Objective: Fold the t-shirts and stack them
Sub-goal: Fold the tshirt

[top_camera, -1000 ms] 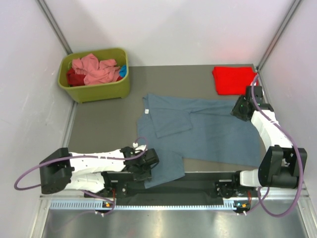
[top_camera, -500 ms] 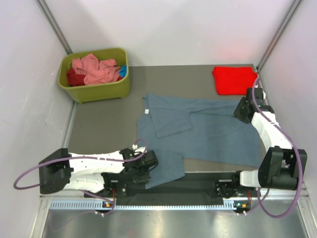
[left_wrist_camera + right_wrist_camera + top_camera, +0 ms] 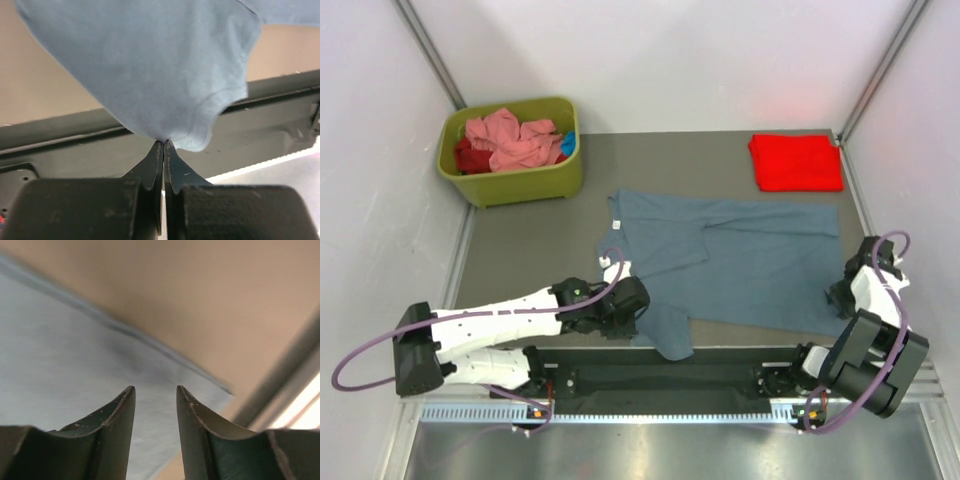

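I have the left end effector (image 3: 163, 146) pinched shut on the hem of the tee (image 3: 150, 65), right at its tips; the rest lies spread ahead on the surface (image 3: 520, 250). The right end effector (image 3: 155, 390) is part open and empty, tee corner below. Thin bite: a pull may slip it. Layers caught, can't tell; right view blurred.

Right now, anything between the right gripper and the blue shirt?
Nothing visible. The right gripper hangs open over the blue shirt near its corner, with only air between.
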`<act>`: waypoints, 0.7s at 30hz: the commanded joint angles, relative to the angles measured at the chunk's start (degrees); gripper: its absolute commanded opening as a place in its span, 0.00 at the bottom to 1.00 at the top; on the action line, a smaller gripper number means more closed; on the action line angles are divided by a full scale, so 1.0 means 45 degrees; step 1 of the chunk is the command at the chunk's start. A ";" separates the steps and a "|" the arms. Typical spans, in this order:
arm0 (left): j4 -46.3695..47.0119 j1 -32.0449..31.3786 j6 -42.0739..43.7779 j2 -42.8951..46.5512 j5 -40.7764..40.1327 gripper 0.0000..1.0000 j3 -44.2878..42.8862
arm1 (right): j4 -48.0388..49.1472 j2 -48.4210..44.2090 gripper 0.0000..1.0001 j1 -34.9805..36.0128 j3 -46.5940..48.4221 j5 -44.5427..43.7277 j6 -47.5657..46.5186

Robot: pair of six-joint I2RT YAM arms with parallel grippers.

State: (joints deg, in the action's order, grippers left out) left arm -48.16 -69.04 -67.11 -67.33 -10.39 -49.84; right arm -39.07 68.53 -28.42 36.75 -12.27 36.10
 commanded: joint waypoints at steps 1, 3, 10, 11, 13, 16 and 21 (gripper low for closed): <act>-0.0509 0.0224 0.0772 0.0235 -0.0581 0.00 -0.0095 | -0.0007 -0.0485 0.40 -0.0656 -0.0043 -0.0143 0.0221; -0.0586 0.0302 0.0773 0.0313 -0.0698 0.00 -0.0134 | -0.0145 -0.0425 0.43 -0.0714 0.0056 -0.0552 0.0473; -0.1231 0.1141 0.1514 0.0372 -0.1011 0.00 -0.0934 | -0.0653 -0.0560 0.48 -0.1261 -0.0081 -0.1627 0.1371; -0.1192 0.1432 0.1593 0.0411 -0.1011 0.00 -0.0974 | -0.0693 -0.0658 0.48 -0.1261 -0.0062 -0.1841 0.1392; -0.1153 0.1785 0.1865 0.0547 -0.0701 0.00 -0.0955 | -0.0848 -0.0873 0.47 -0.1281 -0.0023 -0.2056 0.1219; -0.0900 0.2624 0.2469 0.0684 -0.0270 0.00 -0.0876 | -0.0986 -0.0816 0.48 -0.1281 0.0114 -0.2234 0.1392; 0.0642 0.4693 0.3954 0.0162 0.0667 0.00 -0.1752 | -0.0557 -0.0580 0.47 -0.1281 0.0232 -0.0908 0.1139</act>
State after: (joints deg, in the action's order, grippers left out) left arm -50.94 -51.11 -54.89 -65.58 -9.87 -53.23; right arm -41.80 66.11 -33.56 35.68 -18.55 41.17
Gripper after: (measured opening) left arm 0.011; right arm 0.475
